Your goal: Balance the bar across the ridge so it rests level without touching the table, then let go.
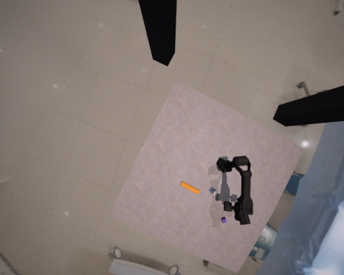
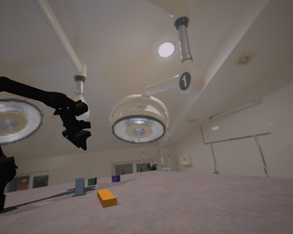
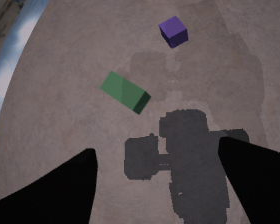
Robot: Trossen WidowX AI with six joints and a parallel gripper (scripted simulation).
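An orange bar (image 1: 190,187) (image 2: 107,198) lies flat on the pinkish table (image 1: 168,144) (image 2: 208,198). A blue-grey upright ridge (image 1: 211,190) (image 2: 79,185) stands on a small foot beyond one end of the bar, apart from it, with nothing on top. My gripper (image 2: 84,146) (image 3: 159,152) is open, with nothing between the fingers in the wrist view. It hangs well above the table, higher than the ridge, tipped downward. In the top view the arm hides the fingertips. The bar and ridge are outside the wrist view.
A green block (image 1: 233,210) (image 2: 92,181) (image 3: 125,92) lies beyond the ridge, mostly hidden by the arm in the top view. A purple cube (image 1: 224,220) (image 2: 116,178) (image 3: 173,31) lies near it. Arm shadows fall around the ridge and blocks.
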